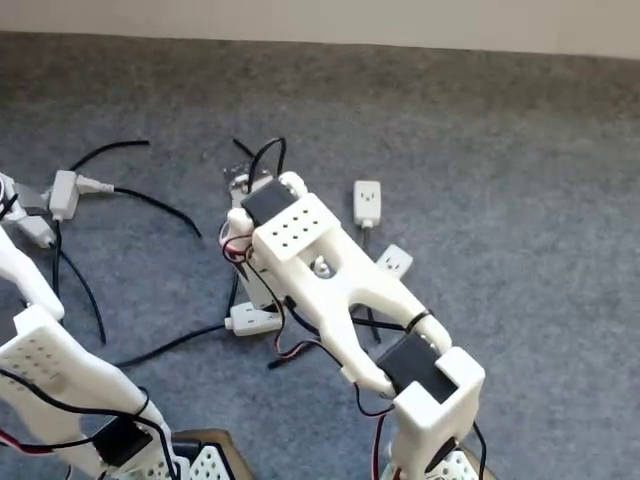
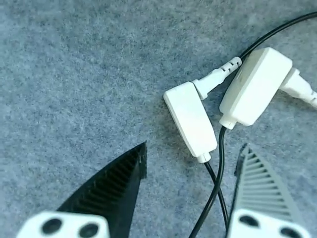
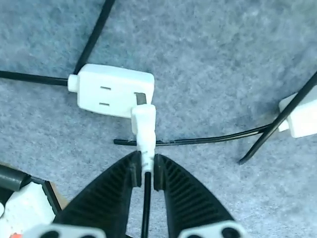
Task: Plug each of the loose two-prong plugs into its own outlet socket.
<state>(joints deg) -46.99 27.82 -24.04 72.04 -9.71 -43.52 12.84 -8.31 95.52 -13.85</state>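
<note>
One plug [image 3: 143,126], seemingly touching its socket [image 3: 111,91], sits clenched in right fingers [image 3: 114,188]; left fingers [image 2: 119,178] spread.

Wht plug [image 3: 143,124] tip touches wht socket [image 3: 111,91] end (top slots empty) on carpet.

My arms [image 1: 330,280] are white plastic with black motors [image 1: 410,365], hole-dotted panels [image 1: 295,228], red and black wires [image 1: 300,347], and ribbed fingers [image 3: 106,193].
</note>
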